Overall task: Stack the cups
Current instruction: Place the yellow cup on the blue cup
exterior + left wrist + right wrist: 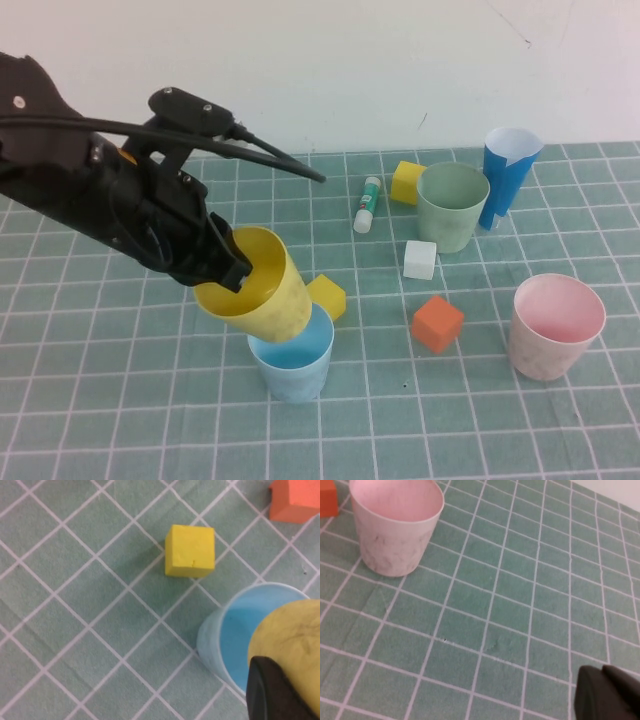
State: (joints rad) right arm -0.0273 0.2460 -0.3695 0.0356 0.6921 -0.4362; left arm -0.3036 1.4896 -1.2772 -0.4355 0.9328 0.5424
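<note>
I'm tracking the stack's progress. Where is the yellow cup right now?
In the high view it's left of centre: the left gripper holds the yellow cup tilted over the light blue cup, beside a yellow block.

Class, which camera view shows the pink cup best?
The right wrist view: the pink cup fills the frame's corner, upright and empty. The high view shows it whole but smaller, far from the left gripper holding the yellow cup. The left wrist view misses it.
</note>
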